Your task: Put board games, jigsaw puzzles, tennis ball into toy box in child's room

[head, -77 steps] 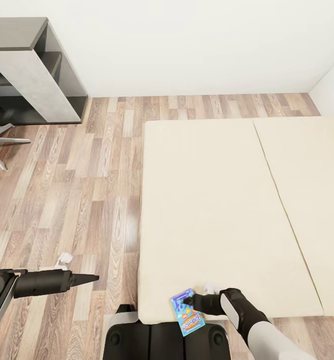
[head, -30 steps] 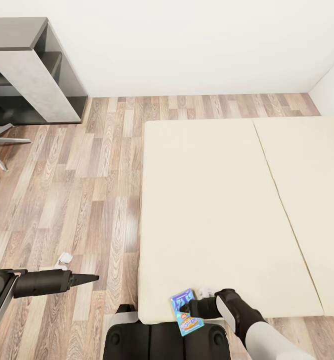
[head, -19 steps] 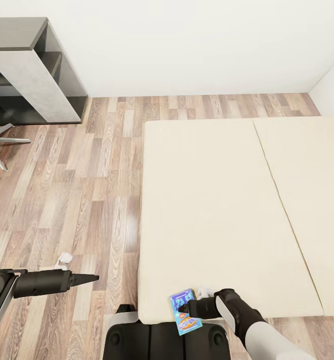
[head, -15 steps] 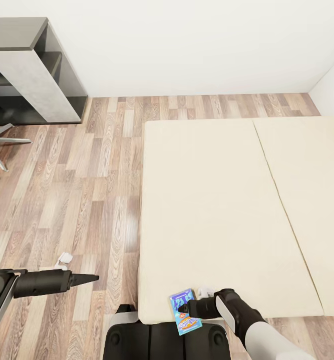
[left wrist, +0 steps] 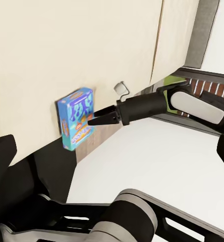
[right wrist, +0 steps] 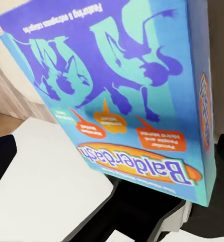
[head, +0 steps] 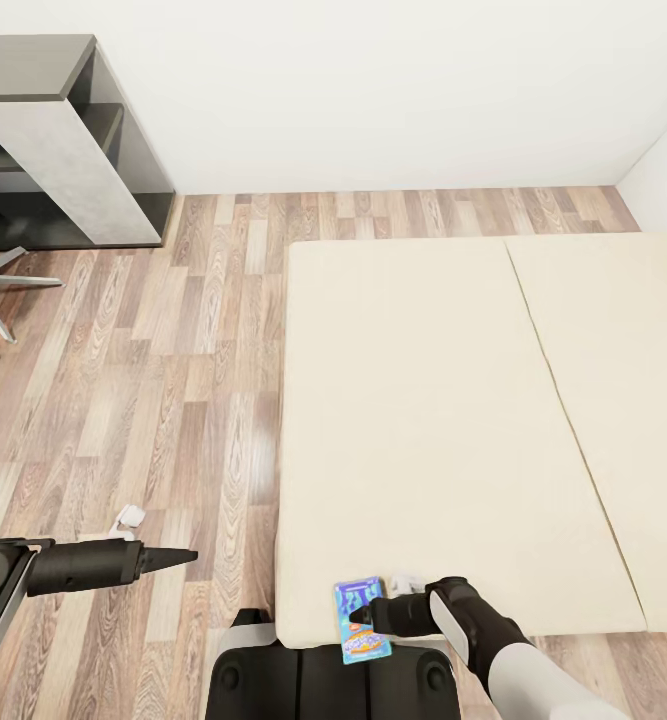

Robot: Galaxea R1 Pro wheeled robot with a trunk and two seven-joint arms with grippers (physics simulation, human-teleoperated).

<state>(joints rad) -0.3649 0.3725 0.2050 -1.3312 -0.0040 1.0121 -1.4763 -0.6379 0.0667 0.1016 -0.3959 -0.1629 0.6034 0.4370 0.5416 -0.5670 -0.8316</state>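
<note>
Game box: blue board game (head: 362, 619) overhanging the bed (head: 423, 420) edge at 6 o'clock.
Right gripper (head: 358, 613): fingers spread apart at the box; grip unclear.
Left gripper (head: 178, 555): fingers wide open, over floor (head: 173, 380).

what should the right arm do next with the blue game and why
Probably close the right gripper on the blue game before lifting. The box hangs over the bed edge above the robot's base, with the fingers at its side. Whether they already grip cannot be told.
</note>
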